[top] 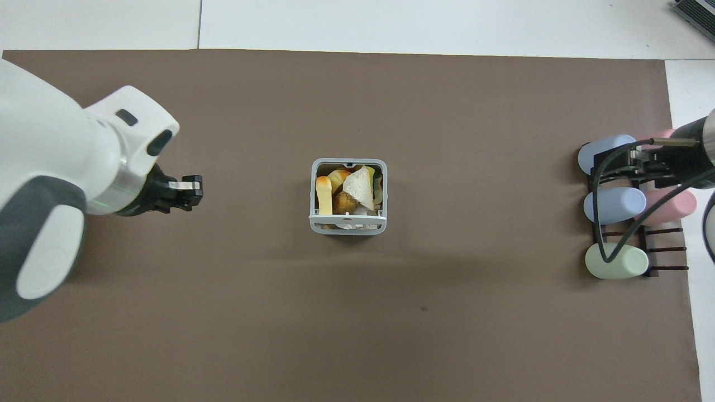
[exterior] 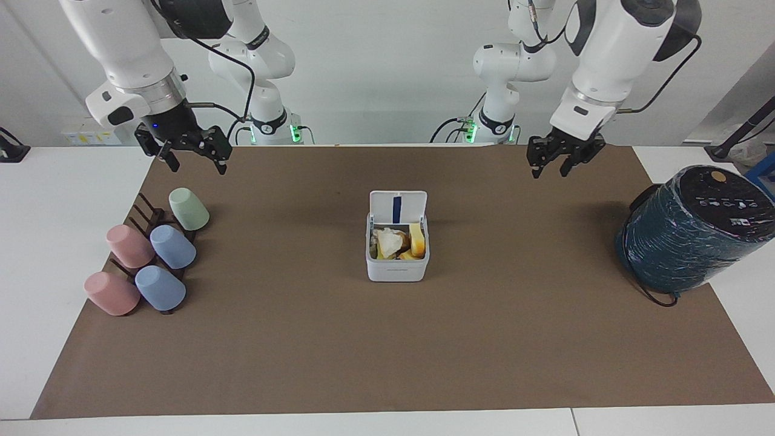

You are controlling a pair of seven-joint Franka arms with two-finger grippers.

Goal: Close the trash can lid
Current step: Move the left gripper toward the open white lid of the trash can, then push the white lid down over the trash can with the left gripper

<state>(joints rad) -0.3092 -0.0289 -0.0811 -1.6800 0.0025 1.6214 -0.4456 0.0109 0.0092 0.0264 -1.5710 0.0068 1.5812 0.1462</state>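
Observation:
The small white trash can (exterior: 396, 269) stands in the middle of the brown mat, full of food scraps; it also shows in the overhead view (top: 314, 195). Its lid (exterior: 398, 208) stands upright on the side nearer the robots, blue strip showing; from overhead it shows edge-on (top: 347, 221). My left gripper (exterior: 550, 172) is partly closed, still closing, and empty, up in the air over the mat between the trash can and the left arm's end, apart from the can; it shows in the overhead view (top: 192, 192). My right gripper (exterior: 194, 162) is open and waits over the cup rack (top: 642, 164).
A large dark teal wrapped cylinder (exterior: 693, 233) lies at the left arm's end of the mat. A dark rack with several pastel cups (exterior: 151, 254) stands at the right arm's end, also in the overhead view (top: 614, 205). The brown mat (exterior: 387, 351) covers the table.

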